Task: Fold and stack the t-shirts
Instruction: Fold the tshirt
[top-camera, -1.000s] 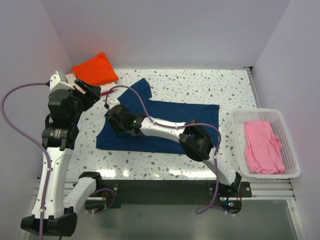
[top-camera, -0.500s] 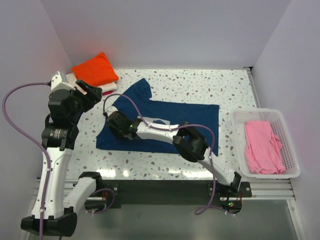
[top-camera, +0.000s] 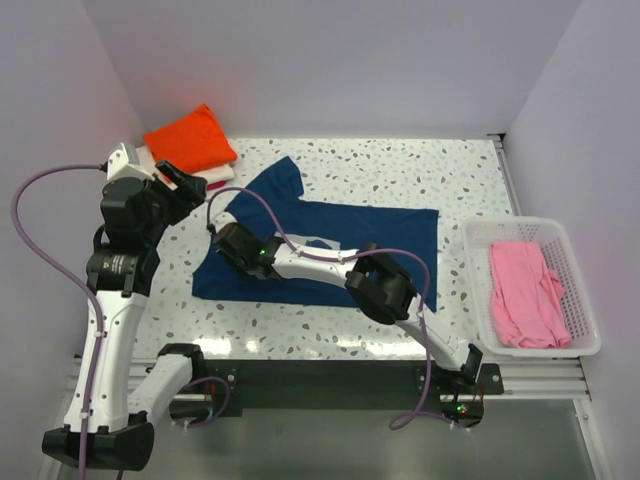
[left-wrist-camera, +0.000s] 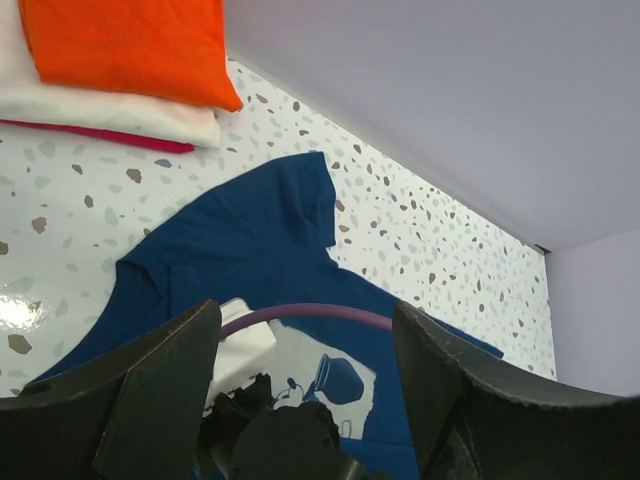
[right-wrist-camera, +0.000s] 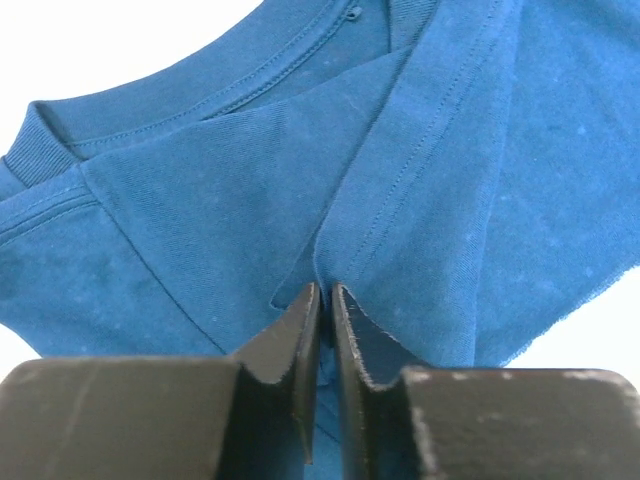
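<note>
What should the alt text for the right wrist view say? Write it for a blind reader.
The black right gripper is pinched shut on a raised fold of a navy blue cotton t-shirt, near its ribbed collar. The shirt fills nearly the whole frame.

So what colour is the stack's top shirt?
The top shirt is orange, clearest in left wrist view.

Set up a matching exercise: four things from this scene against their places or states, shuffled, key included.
1. navy tee
2. orange tee
3. pink tee
4. left gripper

A. in the basket
B. jaws wide open
C. on the cream tee
D. flat on the table, pinched by the right gripper

Pairs: 1-D, 2-C, 3-A, 4-B
</note>
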